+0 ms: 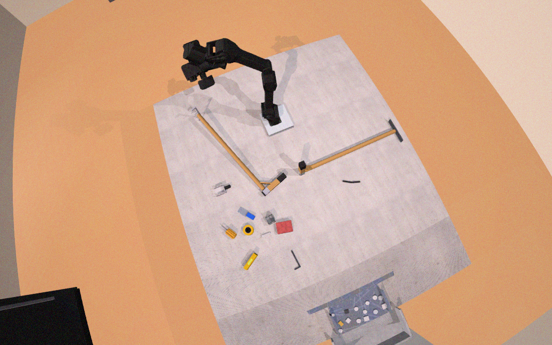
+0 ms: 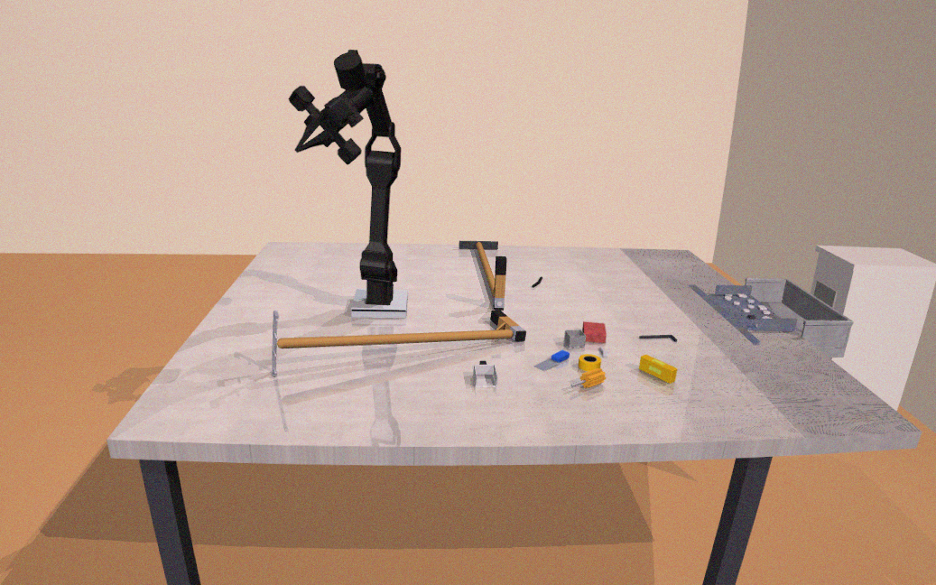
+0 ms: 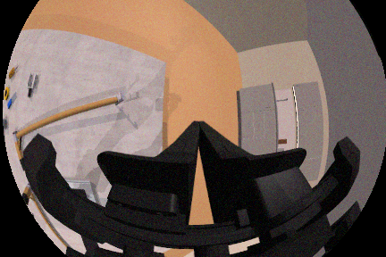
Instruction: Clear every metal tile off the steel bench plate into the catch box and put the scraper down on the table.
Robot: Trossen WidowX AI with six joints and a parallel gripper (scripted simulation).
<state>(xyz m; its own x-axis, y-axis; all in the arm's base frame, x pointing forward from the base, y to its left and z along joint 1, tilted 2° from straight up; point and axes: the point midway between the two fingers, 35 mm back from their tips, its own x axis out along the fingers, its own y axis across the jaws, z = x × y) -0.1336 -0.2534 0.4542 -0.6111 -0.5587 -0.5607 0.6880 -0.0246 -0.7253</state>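
- Hand (image 1: 197,77) (image 2: 298,150) (image 3: 198,126): closed, tips together, nothing gripped; it's up in the air, tilted down, by the table's (image 1: 355,240) (image 2: 456,429) (image 3: 67,57) edge.
- Pole w/ thin metal head (image 1: 230,150) (image 2: 394,338) (image 3: 85,107): lower than hand, metal end nearer it, angled grip farther off.
- Pole w/ dark flat head (image 1: 350,150) (image 2: 486,263): on table, well away from hand, past the arm's base.
- Scraper: one of those 2 poles, can't tell for sure which; neither's in hand.
- Tiles (image 1: 356,309) (image 2: 747,305): approx. a dozen+, on the plate (image 1: 320,309) (image 2: 740,330), far from hand.
- Catch box (image 1: 402,321) (image 2: 823,338): beyond plate from hand; contents unclear.
- Red block (image 1: 284,226) (image 2: 594,332), misc. small stuff: between hand & plate.
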